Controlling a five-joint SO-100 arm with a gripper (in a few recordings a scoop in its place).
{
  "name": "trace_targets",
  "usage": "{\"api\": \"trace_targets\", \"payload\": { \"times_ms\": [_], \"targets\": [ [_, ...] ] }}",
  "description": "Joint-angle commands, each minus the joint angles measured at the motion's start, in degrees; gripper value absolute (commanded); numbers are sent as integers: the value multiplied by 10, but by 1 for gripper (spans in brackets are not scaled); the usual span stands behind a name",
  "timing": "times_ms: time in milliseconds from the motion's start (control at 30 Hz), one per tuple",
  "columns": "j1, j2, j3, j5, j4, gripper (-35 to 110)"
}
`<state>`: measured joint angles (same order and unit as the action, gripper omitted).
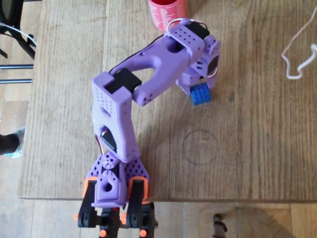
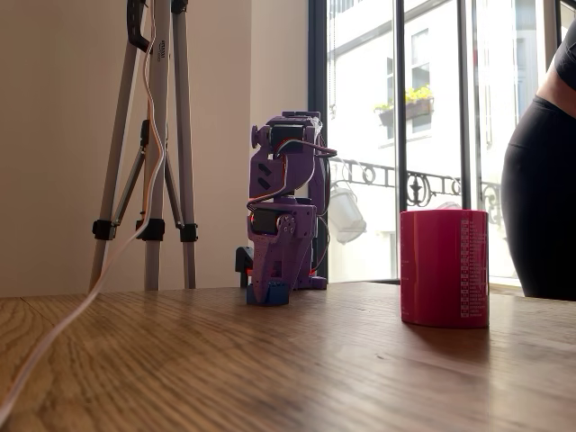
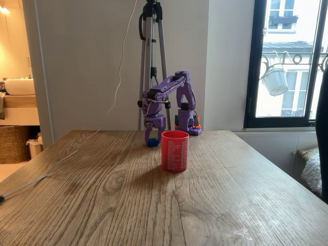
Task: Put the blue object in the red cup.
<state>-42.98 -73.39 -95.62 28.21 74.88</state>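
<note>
Bench (image 1: 257, 148) surface is open wood around the gripper (image 1: 198, 88) on most sides. The red cup (image 1: 167, 14) stands near the gripper, toward the top edge in the overhead view, with a bare strip between them. A white cable (image 1: 297, 54) lies well apart at the right.

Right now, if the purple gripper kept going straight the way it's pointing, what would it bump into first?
The gripper points down, and the blue brick sits right at its tip on the wooden table. It would meet the brick first, then the table. Whether it already touches the brick is hard to tell.
</note>
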Motion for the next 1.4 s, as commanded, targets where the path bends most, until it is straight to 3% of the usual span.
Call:
{"api": "trace_targets", "payload": {
  "times_ms": [0,367,500,733,1067,1367],
  "targets": [
    [-9,-41,37,-15,-17,1],
    [4,-155,239,-163,17,1],
    [48,-160,333,-229,32,1],
    [163,-185,335,-306,33,1],
    [293,-164,301,-332,-88,1],
    [308,-127,281,-340,-171,1]
  ]
}}
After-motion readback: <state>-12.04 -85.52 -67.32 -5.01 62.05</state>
